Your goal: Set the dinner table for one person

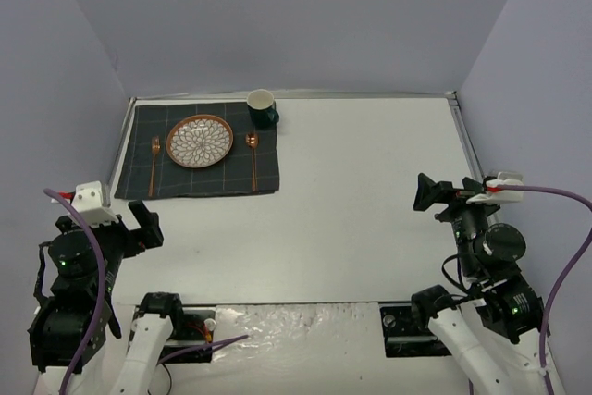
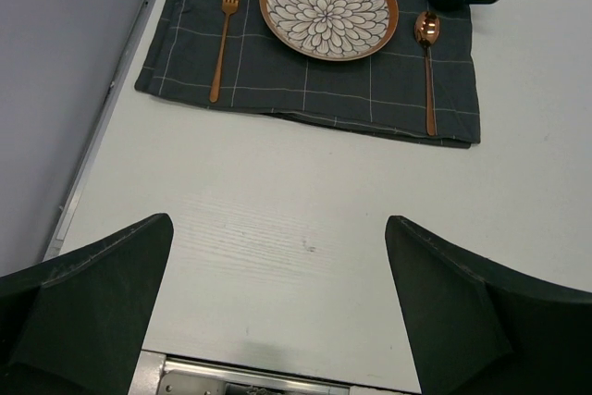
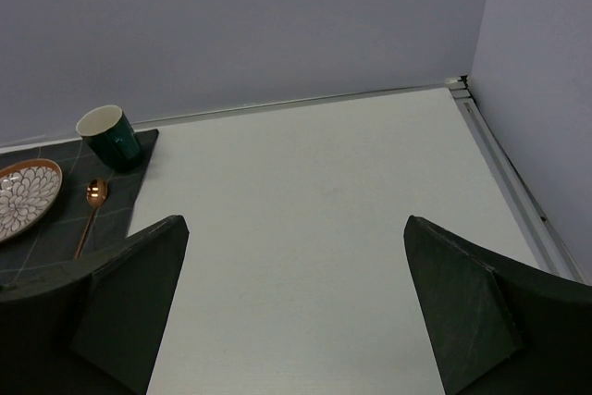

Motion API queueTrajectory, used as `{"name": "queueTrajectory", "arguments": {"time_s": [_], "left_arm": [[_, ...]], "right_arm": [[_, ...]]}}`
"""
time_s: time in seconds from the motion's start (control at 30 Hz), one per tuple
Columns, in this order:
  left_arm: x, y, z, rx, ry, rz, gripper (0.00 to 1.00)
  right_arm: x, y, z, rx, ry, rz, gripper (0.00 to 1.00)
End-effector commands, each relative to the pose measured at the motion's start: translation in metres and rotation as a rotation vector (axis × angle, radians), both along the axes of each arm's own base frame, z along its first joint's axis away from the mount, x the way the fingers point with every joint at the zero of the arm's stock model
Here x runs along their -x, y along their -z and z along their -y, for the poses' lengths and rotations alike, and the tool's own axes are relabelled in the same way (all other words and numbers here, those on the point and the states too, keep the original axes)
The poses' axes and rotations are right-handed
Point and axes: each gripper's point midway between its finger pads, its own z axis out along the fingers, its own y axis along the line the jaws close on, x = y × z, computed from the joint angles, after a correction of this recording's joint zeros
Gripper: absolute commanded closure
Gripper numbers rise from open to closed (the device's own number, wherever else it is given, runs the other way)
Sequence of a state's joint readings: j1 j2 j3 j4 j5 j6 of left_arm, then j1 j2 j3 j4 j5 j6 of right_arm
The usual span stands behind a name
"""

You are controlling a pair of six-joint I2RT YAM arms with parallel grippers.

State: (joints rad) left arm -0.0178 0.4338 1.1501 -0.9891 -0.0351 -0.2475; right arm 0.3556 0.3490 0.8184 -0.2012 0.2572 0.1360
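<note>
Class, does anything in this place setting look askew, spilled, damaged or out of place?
Nothing stands out. The plate sits centred on the mat, fork and spoon lie straight either side, and the mug stands upright at the mat's far corner. No spills.

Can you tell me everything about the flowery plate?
The plate is round and shallow, white with a dark petal pattern and an orange-brown rim; it looks ceramic. It is empty and lies flat on the dark checked mat. A copper fork lies to its left and a copper spoon to its right, neither touching it.
</note>
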Motion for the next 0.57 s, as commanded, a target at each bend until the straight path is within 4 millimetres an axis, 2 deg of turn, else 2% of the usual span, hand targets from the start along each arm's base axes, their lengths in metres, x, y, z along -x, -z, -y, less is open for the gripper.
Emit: {"name": "queueTrajectory", "arguments": {"time_s": [0.0, 0.53], "left_arm": [[-0.0012, -0.0119, -0.0066, -0.031, -0.024, 0.005, 0.03], [-0.0034, -0.011, -0.0052, -0.048, -0.002, -0.002, 0.03]], "right_arm": [[-0.0029, -0.0005, 0.0054, 0.012, 0.035, 0.026, 0.0], [0.0018, 0.0007, 0.0076, 0.013, 0.037, 0.047, 0.0]]}}
